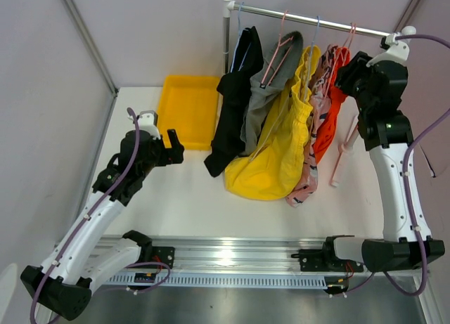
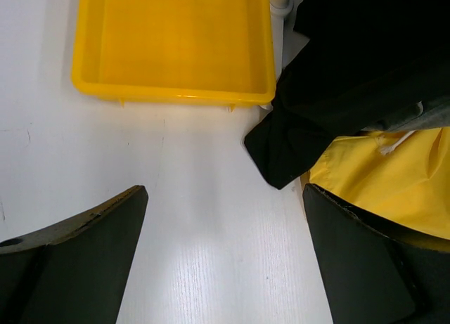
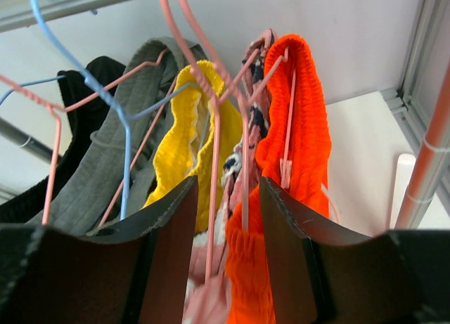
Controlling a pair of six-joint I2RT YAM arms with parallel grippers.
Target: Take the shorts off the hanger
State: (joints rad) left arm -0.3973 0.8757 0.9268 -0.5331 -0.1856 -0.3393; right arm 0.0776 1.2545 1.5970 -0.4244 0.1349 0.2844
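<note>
Evidently the left gripper (image 2: 225, 196) hovers well above the table (image 1: 183, 197), spread wide and empty, just short of the yellow tray (image 1: 190, 106). From the rail (image 1: 309, 18) hang all five shorts: black (image 1: 232, 120), grey (image 1: 256, 113), yellow (image 1: 278, 155), pink patterned (image 1: 309, 176), orange-red (image 1: 327, 127). The right gripper (image 3: 228, 190) sits raised at that end, narrowly parted astride a pink hanger wire (image 3: 214, 155), pinching nothing visible. Removal looks unstarted; next it likely must close on the orange-red cloth and draw it off.

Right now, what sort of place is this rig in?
Probably a robot lab test cell, not a home: white table walled by plain panels, a small clothes rail of hung shorts, a yellow tray.
</note>
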